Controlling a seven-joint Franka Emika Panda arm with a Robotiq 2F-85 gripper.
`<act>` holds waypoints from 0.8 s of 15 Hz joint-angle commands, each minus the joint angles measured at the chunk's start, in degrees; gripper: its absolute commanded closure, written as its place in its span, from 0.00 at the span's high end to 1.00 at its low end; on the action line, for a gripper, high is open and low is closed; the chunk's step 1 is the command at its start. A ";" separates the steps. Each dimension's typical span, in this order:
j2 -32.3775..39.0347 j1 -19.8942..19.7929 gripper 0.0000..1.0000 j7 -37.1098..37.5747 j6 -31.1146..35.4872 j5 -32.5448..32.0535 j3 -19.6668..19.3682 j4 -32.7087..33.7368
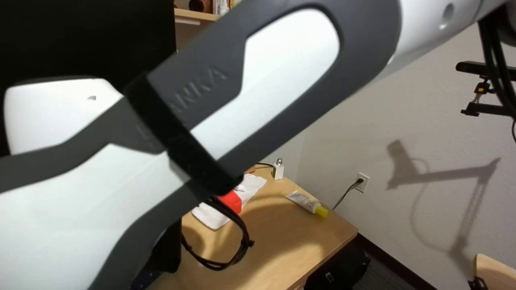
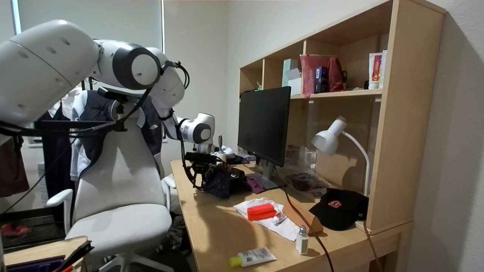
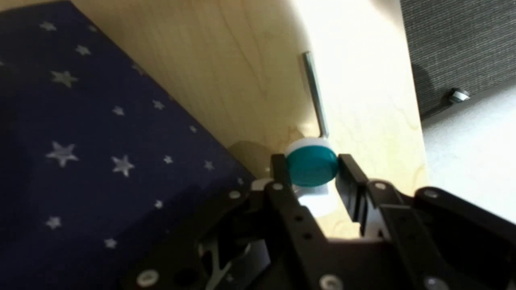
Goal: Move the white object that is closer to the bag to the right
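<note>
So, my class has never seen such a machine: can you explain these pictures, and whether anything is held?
The machine is a jointed robot arm, ending in a two-fingered tool. Both exterior views are taken from outside it; the wrist view is taken from its wrist, looking past the tool. On the desk are a monitor, a red object on a white sheet, a yellow-capped tube and a metal-topped container. The wrist view adds a thin metal rod and a starry blue bag. There, the tool seems closed on a teal-topped object beside the bag; I can't tell whether it's lifted.
</note>
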 commanded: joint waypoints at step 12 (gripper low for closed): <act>-5.86 -1.05 0.15 9.43 3.68 -0.94 -3.71 -8.46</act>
